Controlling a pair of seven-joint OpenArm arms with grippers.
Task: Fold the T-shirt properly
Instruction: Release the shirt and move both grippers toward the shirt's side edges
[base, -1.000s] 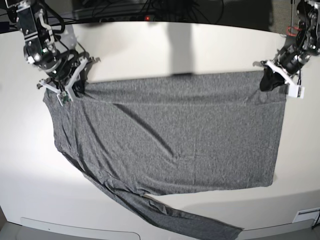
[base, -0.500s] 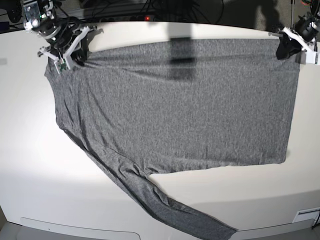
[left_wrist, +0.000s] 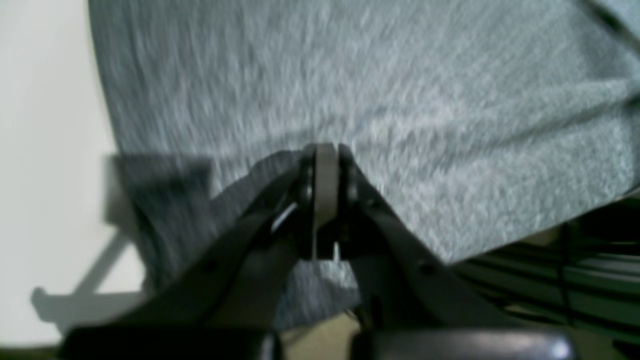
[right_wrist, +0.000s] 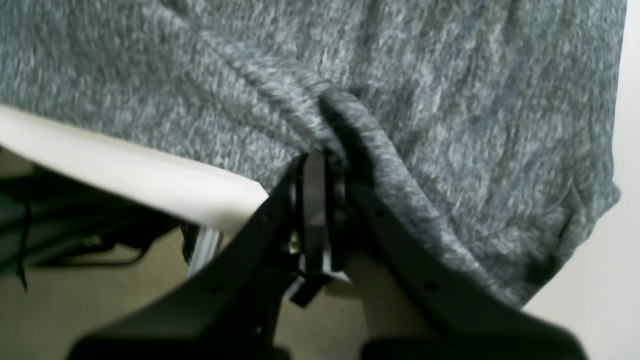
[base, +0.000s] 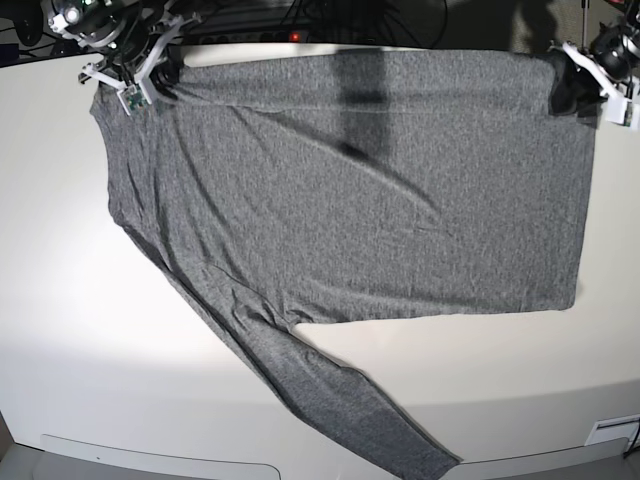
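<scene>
- Base view, nearest edge first: one long sleeve of the T-shirt (base: 340, 230) trails down to the lower centre of the frame, its cuff lying close to the near rim of the white worktop (base: 60, 330).
- Mid frame, the heathered charcoal-grey body lies spread flat across the worktop, filling most of its width, with a few shallow diagonal creases and a dark shadow band crossing its upper middle.
- Bare worktop shows at the left and along the lower right, below the shirt's straight lower edge.
- Far edge, upper left of the frame: the right end effector (base: 135, 70) is clamped on the shirt's far corner.
- Far edge, upper right of the frame: the left end effector (base: 585, 85) is clamped on the opposite far corner, the cloth stretched between the two along the back rim.
- Right wrist view: the right end effector (right_wrist: 315, 165) has its jaws pressed together on a bunched ridge of the T-shirt (right_wrist: 450, 125); the worktop (right_wrist: 125, 170) rim runs in from the left of the frame.
- Left wrist view: the left end effector (left_wrist: 325, 160) is pinched tight on the T-shirt (left_wrist: 375, 90) edge, blurred grey cloth filling the upper frame, white worktop (left_wrist: 45, 125) at the left.
- No containers are in view.
</scene>
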